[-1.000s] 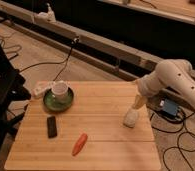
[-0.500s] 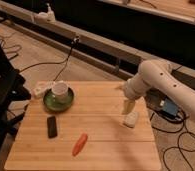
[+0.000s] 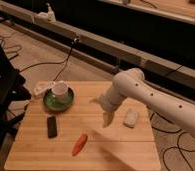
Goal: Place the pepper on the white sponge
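An orange-red pepper (image 3: 79, 144) lies on the wooden table (image 3: 116, 150), front and left of centre. A white sponge (image 3: 131, 118) lies near the table's right edge. My gripper (image 3: 108, 119) hangs from the white arm above the middle of the table, between the two, left of the sponge and up and right of the pepper. It holds nothing that I can see.
A white cup (image 3: 60, 90) stands on a green plate (image 3: 50, 101) at the back left. A small black block (image 3: 52, 126) lies left of the pepper. Cables run over the floor around the table. A dark stand is at the far left.
The arm has swung left from above the sponge to above the middle of the table. The pepper and sponge have not moved.
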